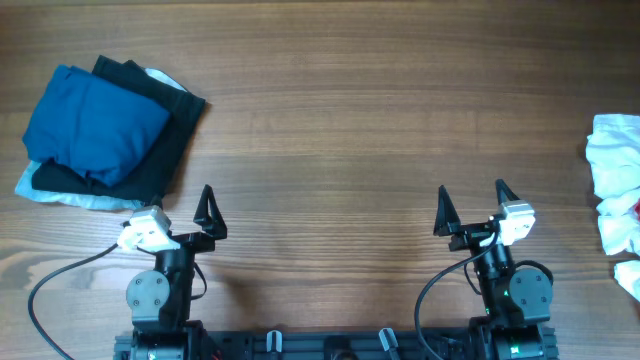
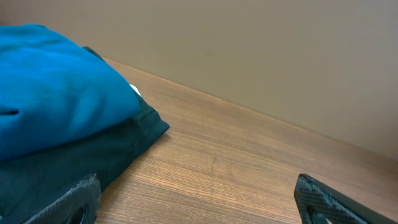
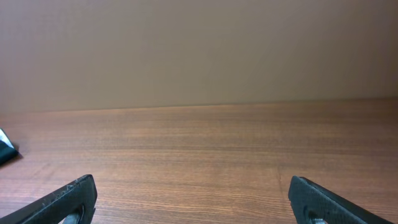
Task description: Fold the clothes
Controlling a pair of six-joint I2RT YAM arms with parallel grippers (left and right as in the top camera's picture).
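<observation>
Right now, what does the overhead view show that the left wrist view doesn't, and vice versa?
Only overhead: the crumpled white clothes at the right edge of the table, and the right tool, open and empty. Only left wrist: the plain wall behind the table. Both: the folded blue garment lying on the black garment, the wooden tabletop, and the left tool, open and empty.
</observation>
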